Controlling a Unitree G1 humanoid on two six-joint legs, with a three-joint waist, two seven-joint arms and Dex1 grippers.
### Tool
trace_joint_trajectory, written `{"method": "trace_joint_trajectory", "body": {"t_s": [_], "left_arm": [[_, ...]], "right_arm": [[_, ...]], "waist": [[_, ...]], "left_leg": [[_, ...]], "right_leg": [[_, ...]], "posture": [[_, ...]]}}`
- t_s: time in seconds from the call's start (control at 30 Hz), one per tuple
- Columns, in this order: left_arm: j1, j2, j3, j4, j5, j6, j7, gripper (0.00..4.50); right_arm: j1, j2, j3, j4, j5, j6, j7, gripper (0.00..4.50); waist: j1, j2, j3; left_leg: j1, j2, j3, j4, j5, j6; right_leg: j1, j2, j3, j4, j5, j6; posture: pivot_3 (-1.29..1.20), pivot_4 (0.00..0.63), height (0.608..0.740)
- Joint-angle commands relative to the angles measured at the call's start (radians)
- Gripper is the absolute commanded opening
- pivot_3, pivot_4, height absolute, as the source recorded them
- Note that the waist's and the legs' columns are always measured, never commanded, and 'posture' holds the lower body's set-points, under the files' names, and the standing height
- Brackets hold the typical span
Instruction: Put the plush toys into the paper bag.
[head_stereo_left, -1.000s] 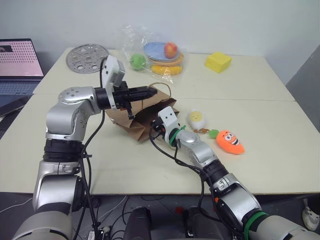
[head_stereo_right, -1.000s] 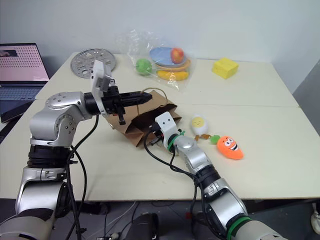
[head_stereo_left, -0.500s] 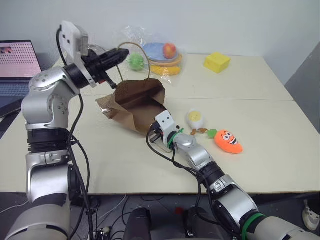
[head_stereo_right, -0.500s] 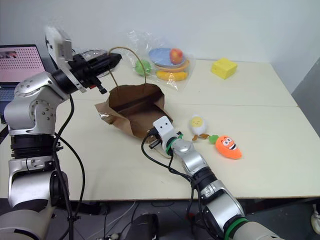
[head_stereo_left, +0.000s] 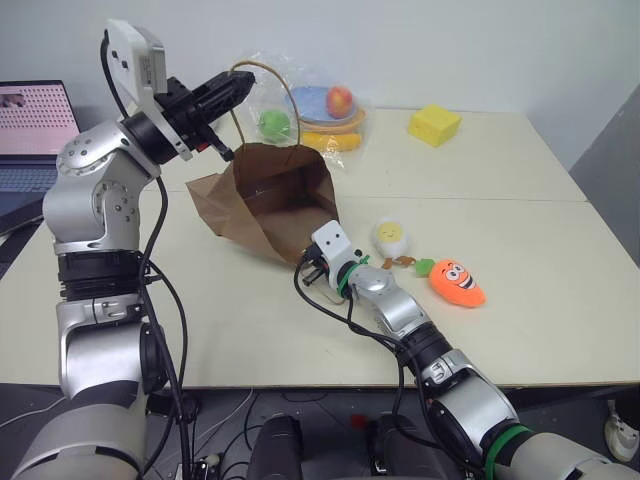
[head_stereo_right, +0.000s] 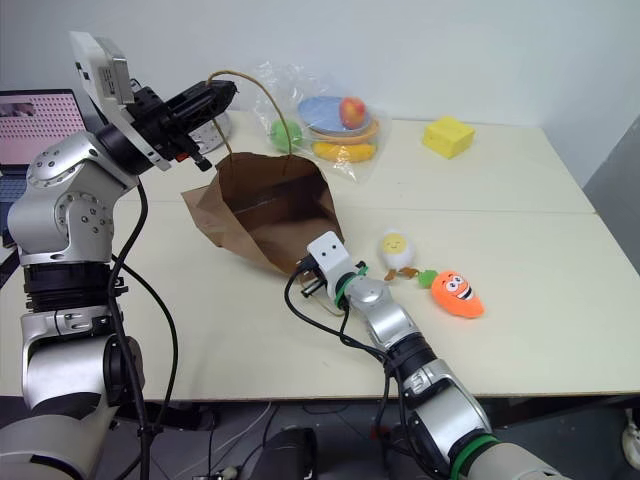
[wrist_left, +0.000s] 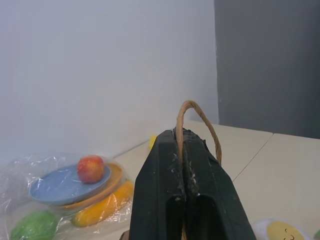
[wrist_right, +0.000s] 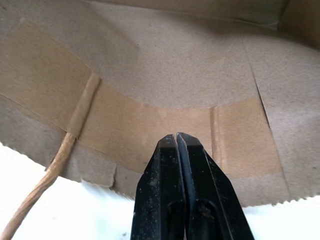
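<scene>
Left gripper (head_stereo_left: 237, 87) jaws pinched on bag (head_stereo_left: 265, 200) handle (head_stereo_left: 262, 70), raised. Right gripper (wrist_right: 177, 142) jaws closed, empty, at bag's rim. Egg (head_stereo_left: 391, 237), carrot (head_stereo_left: 458, 282) beside it.

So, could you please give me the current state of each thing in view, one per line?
paper bag: mouth open toward the toys, lifted by one handle.
handle: pinched in the left gripper, fingers shut.
right gripper: fingers shut on the bag's lower rim.
egg plush: lying on the table, outside the bag.
carrot plush: lying on the table, outside the bag.
</scene>
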Motion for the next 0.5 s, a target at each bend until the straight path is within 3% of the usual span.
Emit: {"method": "trace_joint_trajectory", "body": {"t_s": [0.03, 0.3, 0.5], "left_arm": [[-0.024, 0.004, 0.033, -0.034, -0.025, -0.031, 0.010, 0.00], [0.064, -0.003, -0.034, -0.049, 0.013, -0.054, -0.033, 0.00], [0.108, -0.019, -0.076, -0.094, 0.004, -0.030, -0.062, 0.00]], "right_arm": [[0.022, -0.015, -0.015, -0.014, -0.012, 0.027, 0.002, 0.05], [0.055, 0.003, -0.050, -0.129, 0.057, -0.003, 0.063, 0.05], [0.102, -0.018, -0.079, -0.373, 0.132, 0.030, 0.135, 0.05]], "waist": [[0.000, 0.000, 0.000], [0.000, 0.000, 0.000], [0.000, 0.000, 0.001]], "left_leg": [[0.000, 0.000, 0.000, 0.000, 0.000, 0.000], [0.000, 0.000, 0.000, 0.000, 0.000, 0.000], [-0.002, 0.000, 0.000, 0.000, 0.000, 0.000]], "right_leg": [[0.000, 0.000, 0.000, 0.000, 0.000, 0.000], [0.000, 0.000, 0.000, 0.000, 0.000, 0.000], [-0.001, 0.000, 0.000, -0.001, 0.000, 0.000]], "posture": [[0.00, 0.150, 0.740], [0.00, 0.150, 0.740], [0.00, 0.150, 0.740]]}}
